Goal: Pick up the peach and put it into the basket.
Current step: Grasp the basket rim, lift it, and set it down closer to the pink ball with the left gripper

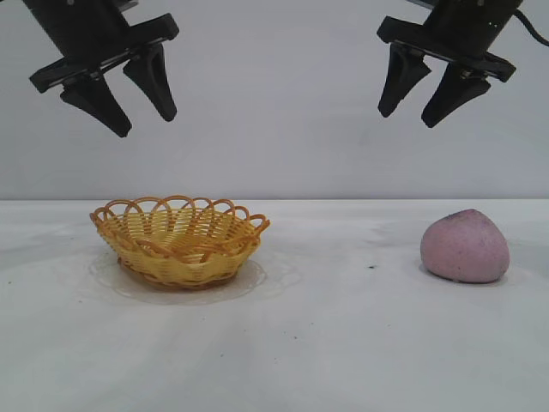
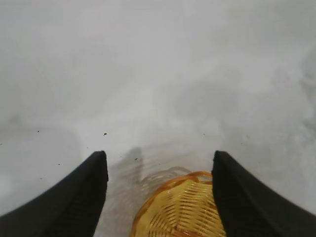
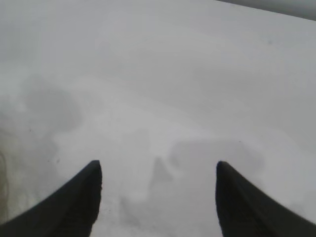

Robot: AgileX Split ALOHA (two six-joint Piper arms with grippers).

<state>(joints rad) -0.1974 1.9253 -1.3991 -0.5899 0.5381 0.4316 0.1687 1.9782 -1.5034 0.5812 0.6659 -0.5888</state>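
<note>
The pink-mauve peach [image 1: 464, 246] lies on the white table at the right. The yellow woven basket [image 1: 179, 239] with an orange looped rim stands at the left and holds nothing; part of it shows in the left wrist view [image 2: 178, 207]. My left gripper [image 1: 146, 114] hangs open and empty high above the basket; the left wrist view shows the gripper [image 2: 159, 160] with the basket between its fingers. My right gripper [image 1: 406, 115] hangs open and empty high above the table, up and to the left of the peach. The right wrist view shows the gripper [image 3: 158, 168] over bare table; the peach is out of that view.
The white table [image 1: 343, 326] runs from the grey back wall [image 1: 274, 129] to the front. A small dark speck [image 1: 371, 267] lies left of the peach. Bare table lies between the basket and the peach.
</note>
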